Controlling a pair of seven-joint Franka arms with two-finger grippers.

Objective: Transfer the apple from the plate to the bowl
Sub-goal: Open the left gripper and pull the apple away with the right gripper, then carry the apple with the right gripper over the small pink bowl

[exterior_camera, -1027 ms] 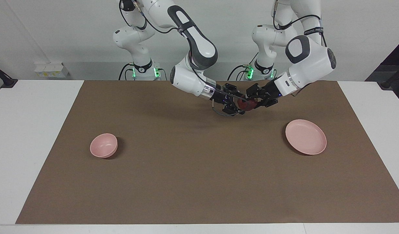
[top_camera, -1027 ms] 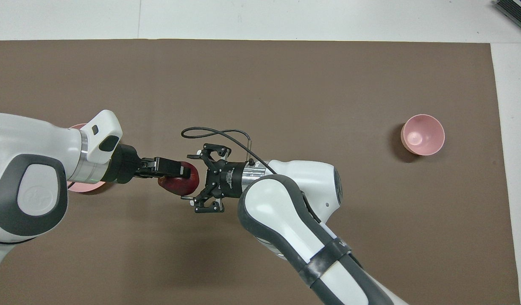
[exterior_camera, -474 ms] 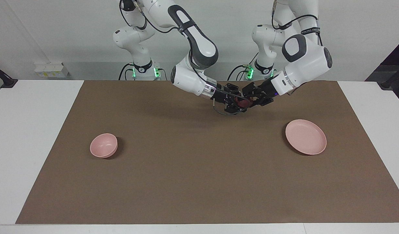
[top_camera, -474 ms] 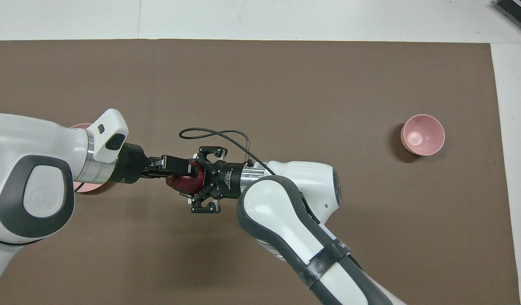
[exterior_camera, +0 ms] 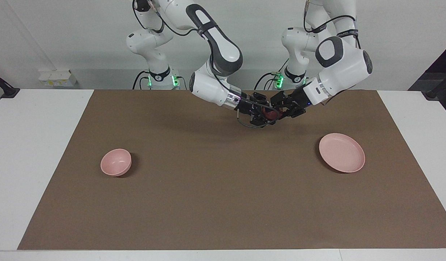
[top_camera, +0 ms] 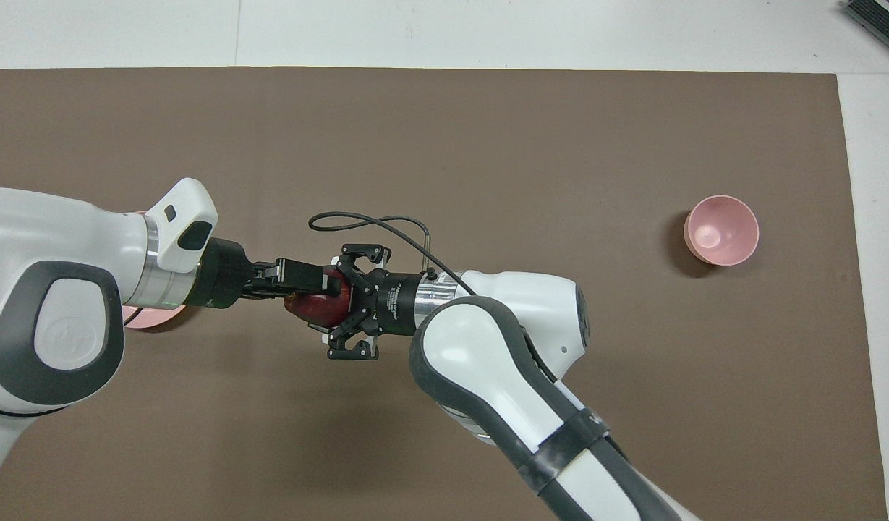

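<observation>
The right gripper (exterior_camera: 267, 113) has just closed on the apple (exterior_camera: 270, 114) — the left gripper (exterior_camera: 277, 113) still clamps it too — so a mid-air handover toward the bowl (exterior_camera: 116, 162) looks under way.

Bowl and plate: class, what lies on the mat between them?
In the facing view, only bare brown mat lies between the bowl and the plate. The apple hangs in the air, clamped by left gripper and right gripper.
</observation>
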